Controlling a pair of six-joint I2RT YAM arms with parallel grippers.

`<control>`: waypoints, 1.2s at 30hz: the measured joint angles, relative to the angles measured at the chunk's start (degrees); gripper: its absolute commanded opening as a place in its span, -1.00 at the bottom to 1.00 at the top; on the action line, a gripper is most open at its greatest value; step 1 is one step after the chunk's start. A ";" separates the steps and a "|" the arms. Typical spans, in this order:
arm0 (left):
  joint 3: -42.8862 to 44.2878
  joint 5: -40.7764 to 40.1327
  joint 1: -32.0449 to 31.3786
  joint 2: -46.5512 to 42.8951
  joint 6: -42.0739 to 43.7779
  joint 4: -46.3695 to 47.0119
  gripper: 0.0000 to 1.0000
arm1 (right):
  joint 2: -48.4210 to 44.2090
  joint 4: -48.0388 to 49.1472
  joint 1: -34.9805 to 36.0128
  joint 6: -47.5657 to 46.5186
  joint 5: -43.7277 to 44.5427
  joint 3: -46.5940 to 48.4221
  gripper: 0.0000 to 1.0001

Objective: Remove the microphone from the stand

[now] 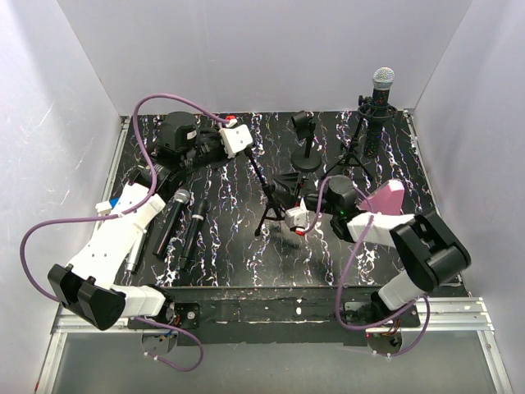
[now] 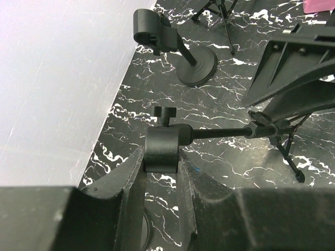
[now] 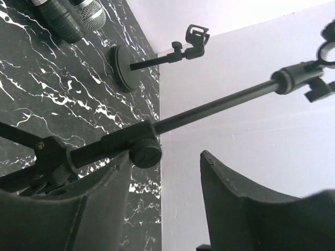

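Clip of the stand sits clamped between my left fingers, probably to steady it, while my right fingers gape empty beside its pole.

You are looking at a robot test cell in a laboratory. Plain white panels wall in a black marbled counter on three sides. An aluminium rail edges its near side. Exposed purple cables loop from the left arm and right arm bolted there.
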 measured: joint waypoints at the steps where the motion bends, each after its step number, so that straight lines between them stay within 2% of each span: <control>1: 0.00 0.11 -0.11 0.00 0.00 0.09 -1.00 | -1.64 -1.77 0.09 0.15 0.63 -0.07 0.34; 4: 0.00 0.79 -0.37 0.02 -0.09 -0.13 -1.00 | -10.08 -14.10 0.07 3.93 3.34 0.28 0.45; 8: 0.00 1.88 -0.42 0.11 -0.59 -0.13 -1.00 | -18.01 -33.92 -0.11 17.55 7.91 5.66 0.35; 13: -0.24 1.05 -0.63 0.46 -0.44 -0.20 -1.00 | -18.56 -53.46 -0.09 40.65 11.58 19.21 0.45; 17: -0.22 0.83 -0.57 0.46 -0.44 -0.46 -1.00 | -13.22 -65.64 -0.09 58.90 12.26 32.15 0.47; 23: -0.22 0.85 -0.59 0.46 -0.48 -0.50 -1.00 | -7.10 -71.06 -0.09 70.69 11.91 34.27 0.41; 25: -0.22 0.85 -0.57 0.46 -0.48 -0.50 -1.00 | -5.57 -71.65 -0.09 73.05 12.15 34.05 0.30; 31: -0.28 0.85 -0.57 0.46 -0.48 -0.35 -1.00 | -5.01 -71.84 -0.74 77.11 13.79 33.05 0.10; 36: -0.28 0.85 -0.57 0.52 -0.48 -0.24 -1.00 | -4.55 -70.73 -3.32 78.68 14.95 32.00 0.04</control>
